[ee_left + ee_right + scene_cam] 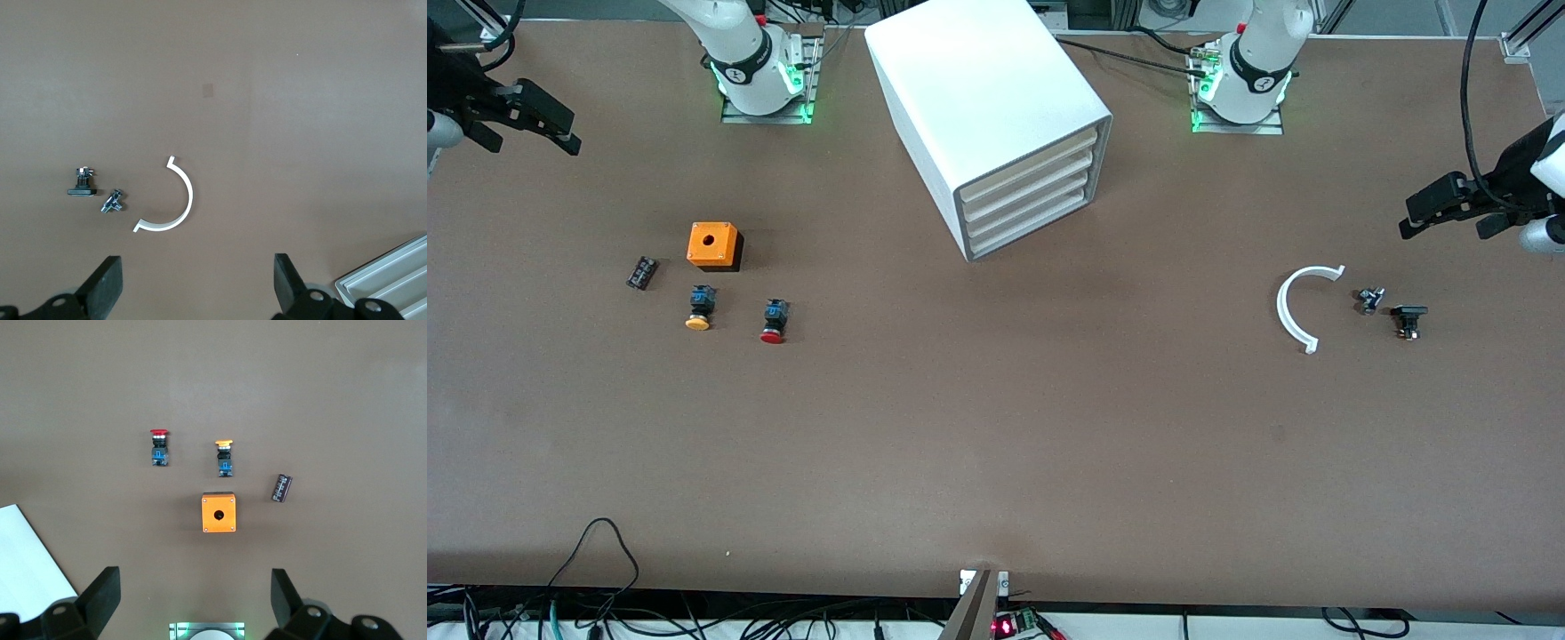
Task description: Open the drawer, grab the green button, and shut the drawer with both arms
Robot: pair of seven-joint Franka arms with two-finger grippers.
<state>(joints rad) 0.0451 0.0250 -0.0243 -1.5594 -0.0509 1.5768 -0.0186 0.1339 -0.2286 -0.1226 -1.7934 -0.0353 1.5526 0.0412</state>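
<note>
Currently you're seeing both released: the left gripper [1436, 212] hanging over the white arc [1294, 307], the right gripper [543, 120] over the orange box [713, 244]; the drawer [1040, 224] is sitting closed.

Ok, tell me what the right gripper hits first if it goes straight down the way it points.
Probably the bare table. The open right gripper points down at it, and the orange box lies just ahead of the fingertips, so depth leaves that uncertain.
</note>
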